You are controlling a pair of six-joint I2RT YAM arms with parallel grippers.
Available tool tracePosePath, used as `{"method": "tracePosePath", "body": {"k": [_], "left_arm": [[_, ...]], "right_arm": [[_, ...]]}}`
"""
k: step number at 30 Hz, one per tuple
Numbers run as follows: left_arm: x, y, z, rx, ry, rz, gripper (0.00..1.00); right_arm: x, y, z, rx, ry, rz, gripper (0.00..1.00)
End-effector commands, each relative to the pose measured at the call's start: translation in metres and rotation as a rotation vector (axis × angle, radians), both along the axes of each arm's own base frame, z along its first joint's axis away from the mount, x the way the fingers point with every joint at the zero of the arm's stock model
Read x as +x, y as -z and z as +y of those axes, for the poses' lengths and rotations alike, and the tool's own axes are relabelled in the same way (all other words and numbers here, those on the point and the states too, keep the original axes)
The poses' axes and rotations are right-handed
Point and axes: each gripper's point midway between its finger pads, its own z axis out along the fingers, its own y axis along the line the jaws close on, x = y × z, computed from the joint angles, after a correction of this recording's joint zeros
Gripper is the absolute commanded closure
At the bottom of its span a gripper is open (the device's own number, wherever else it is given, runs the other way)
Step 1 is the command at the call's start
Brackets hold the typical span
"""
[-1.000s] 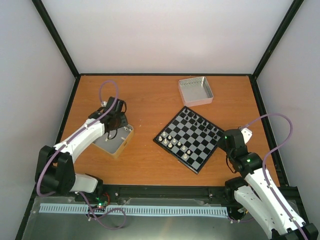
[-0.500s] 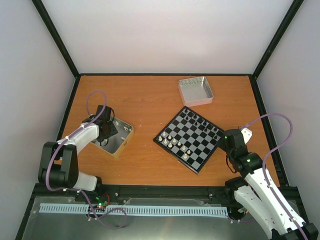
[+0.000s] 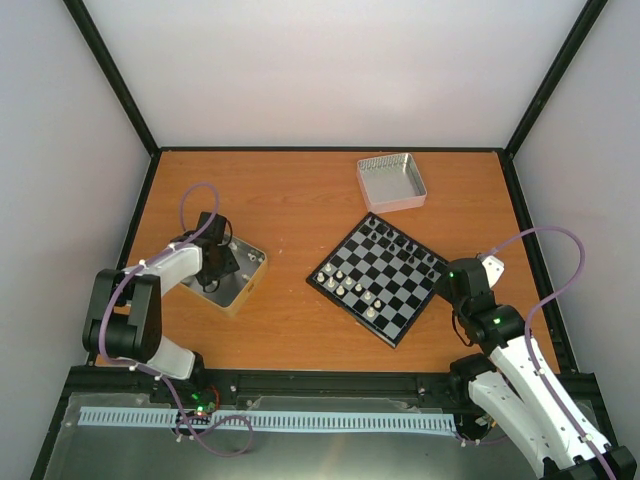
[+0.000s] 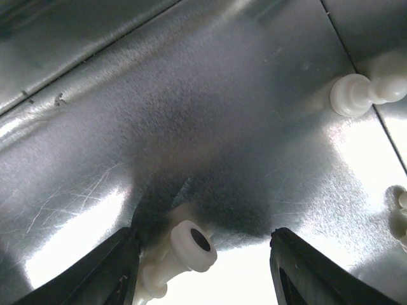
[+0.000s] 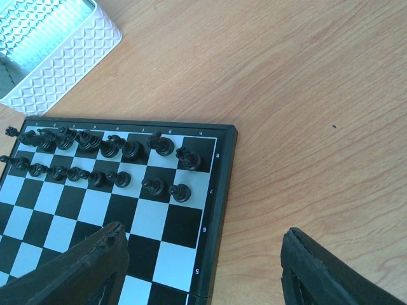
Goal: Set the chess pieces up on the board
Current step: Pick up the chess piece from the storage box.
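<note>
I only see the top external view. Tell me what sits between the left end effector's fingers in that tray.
Observer: One cream-white chess piece, lying on its side, close beside one finger.
Operator: Report the end effector's state.
Observer: The left end effector is open around it.
Operator: Check for other pieces there.
Observer: Another white piece lies at the tray wall, farther off.

Cream chessman (image 4: 401, 215) half off right edge
</note>
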Motion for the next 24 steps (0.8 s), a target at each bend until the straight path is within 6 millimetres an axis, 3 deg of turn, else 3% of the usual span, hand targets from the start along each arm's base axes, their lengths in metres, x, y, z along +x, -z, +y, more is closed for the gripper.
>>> {"method": "tracePosePath", "body": {"k": [1, 11, 14, 16, 18, 24], "left_arm": [[0.006, -0.003, -0.006, -0.038, 0.022, -0.016, 0.45], [-0.006, 0.007, 0.003, 0.007, -0.003, 0.021, 0.75], [-0.006, 0.008, 0.004, 0.011, -0.001, 0.027, 0.74], [-0.007, 0.008, 0.003, 0.008, -0.001, 0.031, 0.66], [-0.007, 0.006, 0.004, 0.009, -0.001, 0.026, 0.64], [-0.009, 0.006, 0.003, 0.002, -0.004, 0.025, 0.72]], "right_arm": [[0.004, -0.008, -0.001, -0.002, 0.007, -0.031, 0.34], [0.002, -0.009, -0.004, -0.005, 0.022, -0.041, 0.34], [0.001, -0.011, -0.004, -0.004, 0.024, -0.048, 0.34], [0.001, -0.011, -0.004, -0.002, 0.023, -0.048, 0.34], [0.001, -0.01, -0.004, -0.001, 0.023, -0.046, 0.34], [0.002, -0.01, -0.003, 0.002, 0.019, -0.046, 0.34]]}}
